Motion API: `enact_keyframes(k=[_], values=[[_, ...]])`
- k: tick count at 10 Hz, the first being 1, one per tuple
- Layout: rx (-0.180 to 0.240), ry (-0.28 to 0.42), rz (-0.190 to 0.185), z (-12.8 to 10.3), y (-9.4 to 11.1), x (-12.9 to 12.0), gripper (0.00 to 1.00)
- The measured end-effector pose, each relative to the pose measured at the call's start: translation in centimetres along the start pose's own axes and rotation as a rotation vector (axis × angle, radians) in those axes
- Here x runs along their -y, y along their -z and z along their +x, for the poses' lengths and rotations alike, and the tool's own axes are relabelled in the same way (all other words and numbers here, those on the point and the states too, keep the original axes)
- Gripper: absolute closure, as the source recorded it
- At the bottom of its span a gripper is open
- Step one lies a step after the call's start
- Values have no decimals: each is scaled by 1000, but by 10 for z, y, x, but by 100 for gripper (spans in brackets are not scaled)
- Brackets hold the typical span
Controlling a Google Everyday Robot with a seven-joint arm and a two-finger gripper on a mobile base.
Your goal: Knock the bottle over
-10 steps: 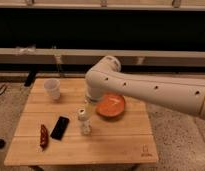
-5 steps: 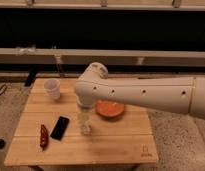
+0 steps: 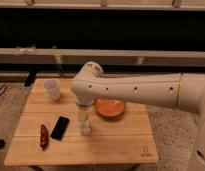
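Observation:
The bottle (image 3: 85, 125) is small, clear-whitish, and stands upright on the wooden table (image 3: 116, 142), left of centre. My white arm reaches in from the right, and its wrist bends down over the bottle. The gripper (image 3: 83, 110) points down directly above the bottle's top, at or touching its cap, which it hides.
A white paper cup (image 3: 52, 89) stands at the table's back left. An orange bowl (image 3: 111, 108) sits just right of the bottle. A black phone (image 3: 59, 127) and a red chili (image 3: 44, 136) lie to its left. A dark wall with a rail runs behind.
My arm has swung left and lowered, bringing the gripper down from beside the bowl onto the top of the bottle. The bottle still stands upright.

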Motion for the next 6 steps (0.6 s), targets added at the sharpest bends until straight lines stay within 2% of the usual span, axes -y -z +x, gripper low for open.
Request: enact_keyframes(k=[3, 6], values=[[-28, -29, 44, 6, -10, 27, 20], [-11, -57, 98, -2, -8, 59, 20]])
